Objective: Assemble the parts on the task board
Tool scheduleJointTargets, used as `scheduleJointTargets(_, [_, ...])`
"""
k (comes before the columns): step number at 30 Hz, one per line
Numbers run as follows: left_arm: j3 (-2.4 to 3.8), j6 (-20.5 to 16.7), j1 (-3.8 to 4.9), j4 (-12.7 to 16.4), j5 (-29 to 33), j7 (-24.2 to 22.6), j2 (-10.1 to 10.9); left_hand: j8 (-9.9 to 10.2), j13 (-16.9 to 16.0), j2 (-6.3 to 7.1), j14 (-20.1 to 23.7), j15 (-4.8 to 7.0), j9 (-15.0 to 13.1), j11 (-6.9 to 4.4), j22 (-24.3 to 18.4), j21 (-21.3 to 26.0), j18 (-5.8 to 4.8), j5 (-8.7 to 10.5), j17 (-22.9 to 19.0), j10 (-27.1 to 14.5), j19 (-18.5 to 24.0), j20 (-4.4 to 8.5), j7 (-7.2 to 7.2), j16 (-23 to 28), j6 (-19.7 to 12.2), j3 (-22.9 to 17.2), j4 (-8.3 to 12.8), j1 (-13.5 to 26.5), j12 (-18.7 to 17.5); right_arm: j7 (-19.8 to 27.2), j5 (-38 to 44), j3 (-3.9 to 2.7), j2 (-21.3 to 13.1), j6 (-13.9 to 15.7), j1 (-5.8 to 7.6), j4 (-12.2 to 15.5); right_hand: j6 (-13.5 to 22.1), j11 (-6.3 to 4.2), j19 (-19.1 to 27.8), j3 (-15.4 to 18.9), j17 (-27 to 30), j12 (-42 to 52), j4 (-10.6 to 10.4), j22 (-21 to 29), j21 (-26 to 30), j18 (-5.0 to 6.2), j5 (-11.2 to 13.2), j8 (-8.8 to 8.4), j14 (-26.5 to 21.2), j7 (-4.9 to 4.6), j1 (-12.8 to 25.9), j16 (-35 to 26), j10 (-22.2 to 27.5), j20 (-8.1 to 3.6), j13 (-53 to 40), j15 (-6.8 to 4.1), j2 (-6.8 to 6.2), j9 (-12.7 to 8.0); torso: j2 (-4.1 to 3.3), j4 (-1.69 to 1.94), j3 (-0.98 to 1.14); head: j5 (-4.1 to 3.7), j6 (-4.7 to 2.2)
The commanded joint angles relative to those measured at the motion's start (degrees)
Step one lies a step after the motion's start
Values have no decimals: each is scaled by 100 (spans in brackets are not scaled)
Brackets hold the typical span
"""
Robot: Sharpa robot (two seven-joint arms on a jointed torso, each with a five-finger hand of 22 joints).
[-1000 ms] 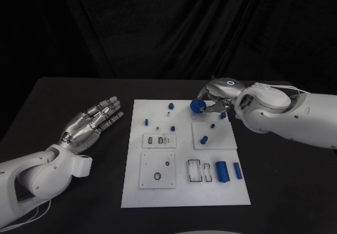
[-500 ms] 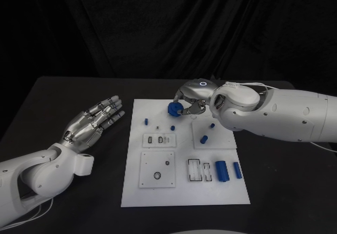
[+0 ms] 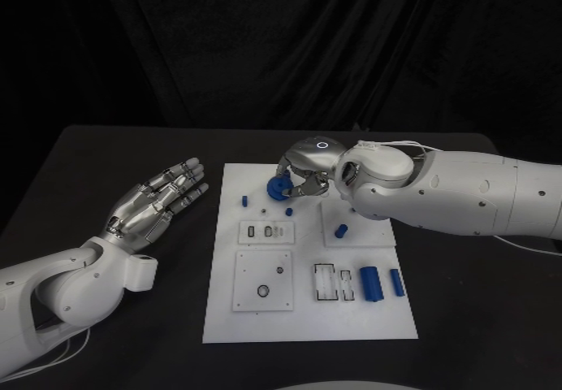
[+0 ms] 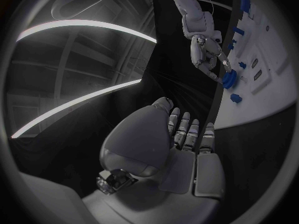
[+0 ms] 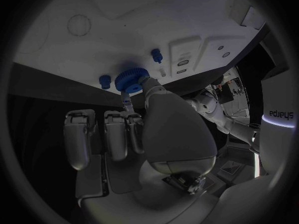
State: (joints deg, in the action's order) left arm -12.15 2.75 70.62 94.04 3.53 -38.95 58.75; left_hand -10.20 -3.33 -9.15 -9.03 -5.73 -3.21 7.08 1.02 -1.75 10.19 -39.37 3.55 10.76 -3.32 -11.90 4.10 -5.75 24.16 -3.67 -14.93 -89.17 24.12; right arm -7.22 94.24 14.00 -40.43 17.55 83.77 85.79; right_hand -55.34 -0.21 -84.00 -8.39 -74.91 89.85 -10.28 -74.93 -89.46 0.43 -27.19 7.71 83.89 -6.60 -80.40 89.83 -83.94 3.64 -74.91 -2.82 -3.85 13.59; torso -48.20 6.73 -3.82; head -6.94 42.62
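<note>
In the head view the white task board (image 3: 307, 325) lies mid-table. My right hand (image 3: 308, 169) hovers over the board's far left part and pinches a blue gear (image 3: 278, 190) at its fingertips. The right wrist view shows that gear (image 5: 131, 79) just above the board (image 5: 118, 20), between two small blue pegs (image 5: 104, 80) (image 5: 156, 55). My left hand (image 3: 158, 203) floats left of the board, fingers spread and holding nothing. In the left wrist view, beyond my left hand (image 4: 184, 149), the right hand (image 4: 209, 55) holds the gear (image 4: 228, 79).
Small blue pegs (image 3: 245, 201) (image 3: 288, 212) stand near the gear. A blue piece (image 3: 341, 231) sits on the raised square plate (image 3: 369, 236). Two blue cylinders (image 3: 370, 284) (image 3: 396, 282) lie at the board's near right, beside slotted frames (image 3: 331, 284).
My right hand has carried the blue gear leftward across the far end of the board, from its right side to its left. The left hand has stayed put.
</note>
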Motion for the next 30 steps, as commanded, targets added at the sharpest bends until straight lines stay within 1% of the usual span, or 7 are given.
scheduleJointTargets(1, [4,91,6,9,14,-116,-13,18,7,-5,-3,-58,-2,7,2,13,-20,11,7,-27,10,-36,19,-40,-50,-42,-1,55,-31,5,40,15,13,-116,-38,-40,-100,53,-508,-59,-1509,15,10,-1455,35,-11,40,466,611,178,54,17,-606,14,-1509,21,13,908,-8,7,4,-14,5])
scheduleJointTargets(3, [4,92,6,8,14,-112,-14,18,7,-5,-3,-58,-2,7,2,13,-20,11,7,-27,10,-36,19,-40,-50,-42,-1,55,-31,-25,40,15,26,-127,-39,-59,40,67,-470,-107,-1509,15,14,-1435,72,2,39,343,611,155,62,17,-606,36,-1509,40,-1,880,-9,4,2,-15,5])
scheduleJointTargets(6, [4,92,6,8,14,-108,-12,18,7,-5,-3,-58,-2,7,2,13,-20,11,7,-27,10,-36,19,-40,-50,-42,-1,55,-31,-53,41,15,41,-123,-41,-80,153,83,-418,-151,-1509,15,20,-1408,125,20,34,239,611,131,68,17,-606,52,-1509,57,-15,854,-12,3,1,-14,4])
scheduleJointTargets(10, [4,94,6,8,14,-100,-11,18,7,-5,-3,-58,-2,7,2,13,-20,11,7,-27,10,-36,19,-40,-50,-42,-1,55,-31,-67,55,15,59,-95,-42,-101,482,115,-311,-287,-1509,15,32,-1354,237,57,-27,-53,611,98,73,17,-606,87,-1509,88,-64,721,-8,-8,-1,-6,0])
scheduleJointTargets(11, [4,95,6,8,14,-98,-11,18,7,-5,-3,-58,-2,7,2,13,-20,11,7,-27,10,-36,19,-40,-50,-42,-1,55,-31,-71,80,15,62,-87,-42,-104,502,116,-297,-307,-1509,15,38,-1347,251,62,-45,-74,611,96,65,17,-606,89,-1509,90,-66,708,-7,-9,-1,-5,0])
scheduleJointTargets(19, [4,99,5,2,14,-88,-13,18,7,-5,-3,-58,-2,7,2,13,-20,11,7,-27,10,-36,19,-40,-50,-42,-1,55,-31,-83,172,15,44,-47,-42,-103,516,118,-276,-352,-1509,15,44,-1337,275,69,-105,-109,611,93,64,17,-606,93,-1509,94,-70,684,-4,-10,1,1,-11])
scheduleJointTargets(30, [5,123,4,-24,13,-80,-26,22,8,-15,-4,-73,-1,20,3,13,-20,11,8,-37,8,-50,27,-47,-63,-66,2,59,-38,-99,193,15,-36,0,-50,-86,514,122,-266,-367,-1509,15,43,-1332,287,73,-131,-119,611,83,70,17,-606,94,-1509,95,-75,676,-3,-5,1,-12,-58])
